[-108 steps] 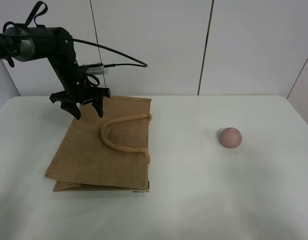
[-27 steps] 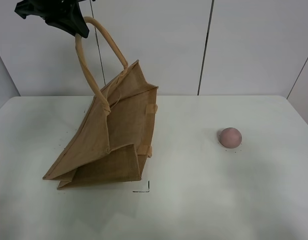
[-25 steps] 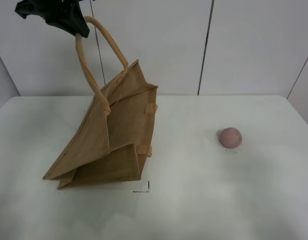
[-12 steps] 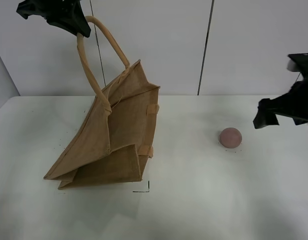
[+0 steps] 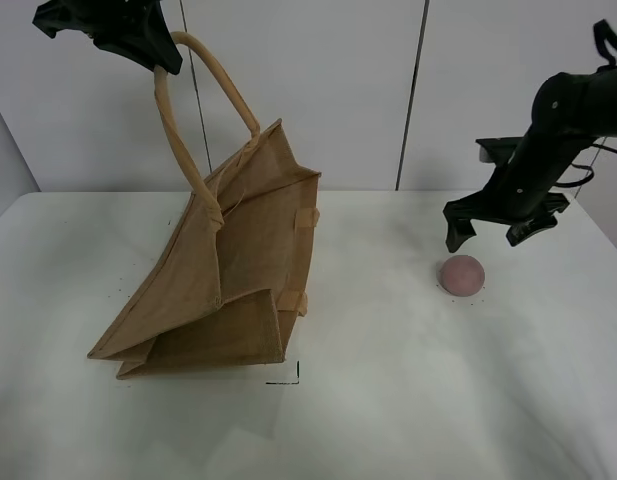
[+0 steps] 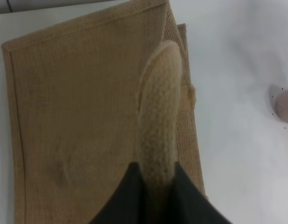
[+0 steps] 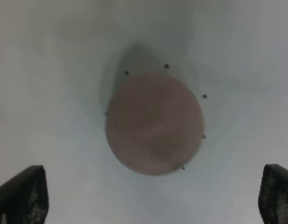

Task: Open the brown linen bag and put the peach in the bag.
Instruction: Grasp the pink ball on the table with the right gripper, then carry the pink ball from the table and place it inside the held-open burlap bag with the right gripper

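In from the right edge since a second ago: right gripper [image 5: 485,238], jaws spread, now above the peach [image 5: 461,274]. Flat earlier, brown linen bag [image 5: 238,260] now hoisted by one handle to upper left by left gripper [image 5: 160,58].

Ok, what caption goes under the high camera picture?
Left gripper holds the brown linen bag up by one handle while the open right gripper hangs above the peach.

One brown linen bag [image 5: 238,260], one peach [image 5: 461,274], two grippers: left gripper [image 5: 166,58], right gripper [image 5: 485,236].
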Motion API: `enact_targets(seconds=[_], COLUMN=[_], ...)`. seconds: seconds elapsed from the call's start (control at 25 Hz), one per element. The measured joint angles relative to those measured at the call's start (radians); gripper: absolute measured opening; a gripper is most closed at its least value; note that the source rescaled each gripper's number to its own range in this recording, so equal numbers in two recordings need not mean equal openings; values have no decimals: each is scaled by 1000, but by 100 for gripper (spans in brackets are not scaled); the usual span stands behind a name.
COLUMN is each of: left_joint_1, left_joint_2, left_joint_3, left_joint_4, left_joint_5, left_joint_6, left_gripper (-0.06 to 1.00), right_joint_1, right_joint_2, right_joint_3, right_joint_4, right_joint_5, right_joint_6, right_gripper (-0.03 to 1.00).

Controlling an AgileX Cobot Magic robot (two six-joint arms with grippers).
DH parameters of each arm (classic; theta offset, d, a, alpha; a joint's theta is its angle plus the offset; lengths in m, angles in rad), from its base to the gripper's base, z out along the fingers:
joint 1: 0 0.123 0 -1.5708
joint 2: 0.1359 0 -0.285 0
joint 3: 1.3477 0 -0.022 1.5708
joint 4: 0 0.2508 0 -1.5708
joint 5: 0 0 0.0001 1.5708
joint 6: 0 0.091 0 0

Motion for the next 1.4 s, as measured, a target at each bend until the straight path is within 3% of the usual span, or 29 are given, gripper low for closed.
enact_targets(seconds=[0.4, 0.6, 0.68, 0.84, 0.92, 1.16, 1.4], left_joint_1=[0, 0, 0, 0, 0, 0, 0], left_joint_2=[0, 0, 0, 0, 0, 0, 0], left_joint_3=[0, 0, 0, 0, 0, 0, 0], left_joint_4=[0, -1, -1, -1, -1, -2, -2], left_joint_5=[0, 0, 0, 0, 0, 0, 0], left_joint_6=[4, 4, 4, 4, 4, 4, 8], left_gripper=[0, 0, 0, 0, 0, 0, 0], right_joint_1=[2, 2, 2, 2, 2, 2, 47], right_joint_2=[174, 208, 208, 201, 187, 113, 0], right_joint_3=[-3, -3, -3, -5, -7, -88, -275], right_joint_4=[3, 3, 3, 3, 3, 36, 219], right_joint_5=[-126, -135, -144, -146, -145, -59, 114], right_joint_6=[8, 12, 12, 12, 12, -56, -226], right_gripper=[100, 98, 82, 19, 2, 0, 0])
